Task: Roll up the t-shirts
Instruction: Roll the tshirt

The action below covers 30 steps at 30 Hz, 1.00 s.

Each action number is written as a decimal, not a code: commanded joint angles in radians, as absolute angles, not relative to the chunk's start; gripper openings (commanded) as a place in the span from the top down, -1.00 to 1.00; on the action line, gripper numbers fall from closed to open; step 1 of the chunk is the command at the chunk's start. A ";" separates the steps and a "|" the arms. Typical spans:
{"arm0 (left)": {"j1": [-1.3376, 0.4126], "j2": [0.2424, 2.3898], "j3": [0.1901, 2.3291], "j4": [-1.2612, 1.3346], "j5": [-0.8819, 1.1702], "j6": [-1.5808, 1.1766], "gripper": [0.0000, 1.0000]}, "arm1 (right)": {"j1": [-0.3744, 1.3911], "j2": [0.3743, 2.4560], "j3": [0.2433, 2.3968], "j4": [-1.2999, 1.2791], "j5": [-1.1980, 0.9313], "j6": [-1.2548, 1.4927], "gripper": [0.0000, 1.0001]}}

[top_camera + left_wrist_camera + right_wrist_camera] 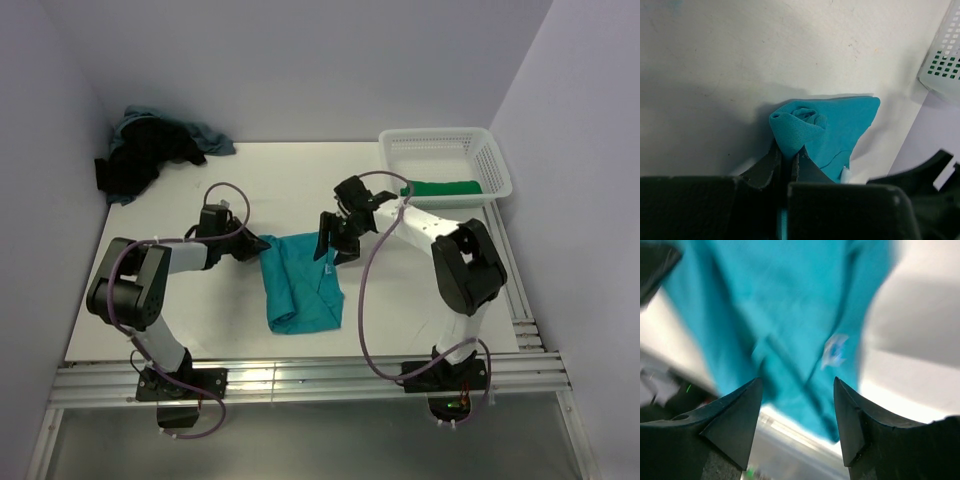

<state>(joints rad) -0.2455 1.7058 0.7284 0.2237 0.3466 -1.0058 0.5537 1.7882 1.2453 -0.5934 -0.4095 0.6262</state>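
Note:
A bright teal t-shirt (300, 288) lies folded into a rough rectangle on the white table (300, 180), between the two arms. My left gripper (258, 246) is shut on its upper left corner, and the left wrist view shows a bunched fold of the teal t-shirt (796, 127) pinched between the fingertips (771, 162). My right gripper (334, 250) hangs open just above the shirt's upper right edge. Nothing sits between its jaws in the blurred right wrist view, where the teal t-shirt (780, 305) lies beyond the right gripper (797, 385).
A white lattice basket (445, 145) stands at the back right with a green t-shirt (442, 188) in it. A heap of black and dusty blue t-shirts (150, 152) lies at the back left corner. Walls close in behind and on both sides.

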 commanded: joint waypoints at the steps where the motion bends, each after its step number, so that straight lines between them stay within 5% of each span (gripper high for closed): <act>1: -0.253 1.654 0.724 0.216 0.356 -0.976 0.99 | 0.531 1.853 1.316 -0.630 -0.243 0.558 -0.31; 15: -0.272 1.646 0.723 0.176 0.364 -0.943 0.99 | 0.472 2.105 1.459 -0.563 -0.219 0.558 -0.16; 21: -0.273 1.654 0.738 0.163 0.367 -0.936 0.99 | 0.471 2.141 1.474 -0.548 -0.226 0.542 0.19; 25: -0.275 1.660 0.747 0.153 0.362 -0.931 0.99 | 0.469 2.163 1.515 -0.569 -0.177 0.525 1.00; 30: -0.275 1.689 0.805 0.114 0.342 -0.897 0.99 | 0.457 2.218 1.662 -0.617 -0.117 0.519 1.00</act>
<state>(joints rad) -0.2687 1.6833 0.7414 0.1513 0.3492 -0.9455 0.4751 2.1563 1.5867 -0.5789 -0.2379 0.5510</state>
